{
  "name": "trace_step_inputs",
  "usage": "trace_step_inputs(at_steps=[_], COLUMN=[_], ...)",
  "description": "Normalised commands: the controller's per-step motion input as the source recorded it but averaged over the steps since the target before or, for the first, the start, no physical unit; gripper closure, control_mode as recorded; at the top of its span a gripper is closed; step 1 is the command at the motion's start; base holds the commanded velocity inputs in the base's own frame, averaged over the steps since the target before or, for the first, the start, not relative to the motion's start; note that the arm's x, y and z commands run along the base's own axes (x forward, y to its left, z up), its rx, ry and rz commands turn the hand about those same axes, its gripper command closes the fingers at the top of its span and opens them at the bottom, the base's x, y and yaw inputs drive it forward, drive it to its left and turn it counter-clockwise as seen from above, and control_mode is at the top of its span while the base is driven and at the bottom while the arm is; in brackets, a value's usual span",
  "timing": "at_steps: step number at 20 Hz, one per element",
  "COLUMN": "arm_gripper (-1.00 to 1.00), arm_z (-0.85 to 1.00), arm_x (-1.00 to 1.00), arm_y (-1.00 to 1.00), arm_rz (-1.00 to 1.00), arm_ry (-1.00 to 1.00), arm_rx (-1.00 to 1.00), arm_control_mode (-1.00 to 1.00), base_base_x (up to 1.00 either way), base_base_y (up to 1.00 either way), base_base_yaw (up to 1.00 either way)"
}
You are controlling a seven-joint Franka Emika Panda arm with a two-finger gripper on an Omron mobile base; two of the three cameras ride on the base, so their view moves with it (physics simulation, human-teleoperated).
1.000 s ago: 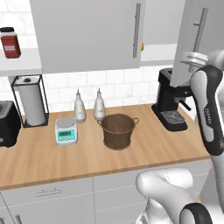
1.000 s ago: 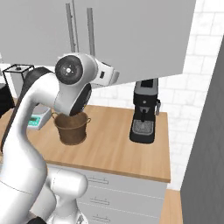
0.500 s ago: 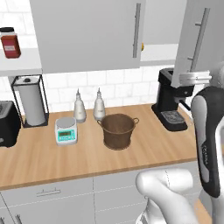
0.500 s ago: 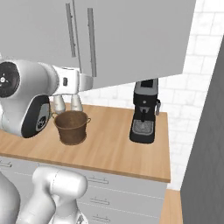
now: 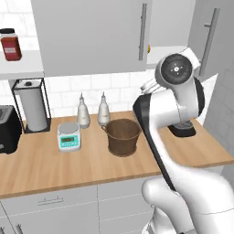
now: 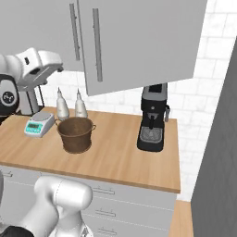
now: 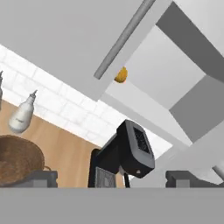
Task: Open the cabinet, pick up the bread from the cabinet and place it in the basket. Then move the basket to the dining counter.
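The light grey cabinet (image 5: 91, 36) has its left door shut and its right door (image 5: 212, 36) swung open. The bread (image 7: 121, 75), a small golden-orange lump, lies on the cabinet shelf just behind the left door's bar handle (image 7: 124, 37); its edge also peeks out as an orange speck (image 5: 149, 48). The dark brown woven basket (image 5: 122, 136) stands on the wood worktop below. My gripper (image 7: 114, 178) is open, its fingertips (image 7: 41, 177) wide apart with nothing between them. It looks up at the bread from below and well short of it. The dining counter is out of view.
A black coffee machine (image 6: 152, 118) stands on the right of the worktop (image 5: 55, 167). Two white bottles (image 5: 83, 112), a white kitchen scale (image 5: 69, 136), a paper towel holder (image 5: 31, 106) and a black toaster (image 5: 7, 129) line the left. The open door (image 6: 148, 41) juts out over the worktop.
The jaws have gone from shut to wide open. My arm has swung away from the right door's handle, back toward the middle over the worktop.
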Motion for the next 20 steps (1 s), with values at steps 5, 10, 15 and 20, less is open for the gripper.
trace_step_inputs(at_steps=[5,10,15,20], arm_gripper=[-1.00,-1.00,-1.00,-1.00], arm_z=[-0.01,-0.09,-0.01,0.00], arm_x=[1.00,1.00,0.97,0.15], arm_y=[-0.13,-0.67,-0.53,-0.96], arm_rz=[0.00,-0.02,0.00,-0.05], arm_ry=[0.22,0.35,0.24,0.06], arm_rx=[-0.18,-0.08,-0.04,0.00], arm_control_mode=[-1.00,-1.00,-1.00,-1.00], base_base_x=[0.00,0.00,0.00,0.00], base_base_y=[0.00,0.00,0.00,0.00], base_base_yaw=[0.00,0.00,0.00,0.00])
